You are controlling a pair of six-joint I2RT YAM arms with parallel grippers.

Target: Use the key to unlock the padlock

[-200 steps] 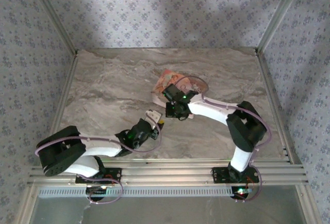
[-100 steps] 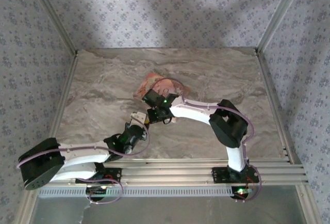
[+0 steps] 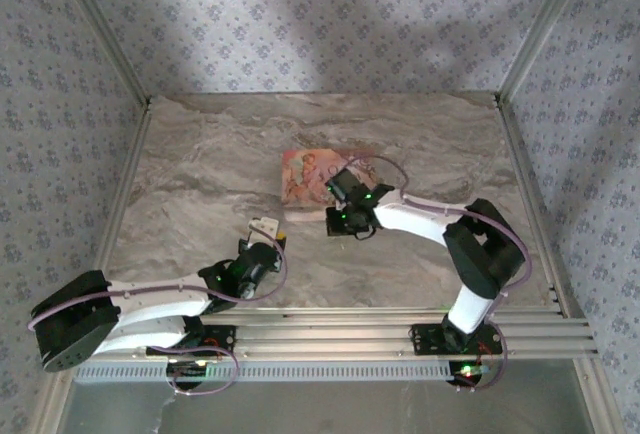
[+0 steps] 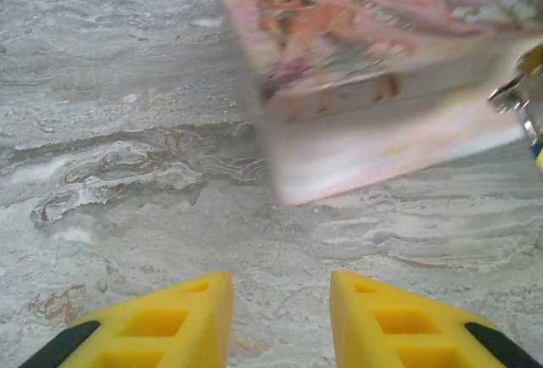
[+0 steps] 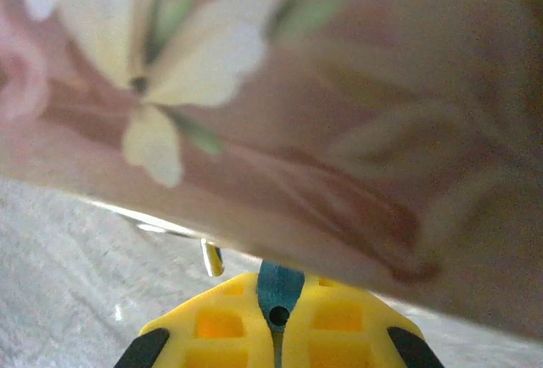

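The key has a small teal head with a round hole. My right gripper (image 5: 278,326) is shut on it, and a shiny metal bit (image 5: 211,258) shows beside it. Close in front of those fingers lies the pink illustrated box (image 5: 280,131). From above, the right gripper (image 3: 335,200) sits at the front edge of the box (image 3: 308,174). My left gripper (image 4: 280,287) is open over bare marble with nothing between its yellow fingers, short of the near corner of the box (image 4: 373,88). From above, the left gripper (image 3: 272,233) is below and left of the box.
The marble table (image 3: 200,174) has free room on the left and at the back. Patterned walls and metal rails (image 3: 320,326) bound it. A thin cable (image 3: 385,162) loops by the right wrist.
The right gripper swung left and then back right, and the pink box shifted with it each time. The left arm drew back to the left, away from the box.
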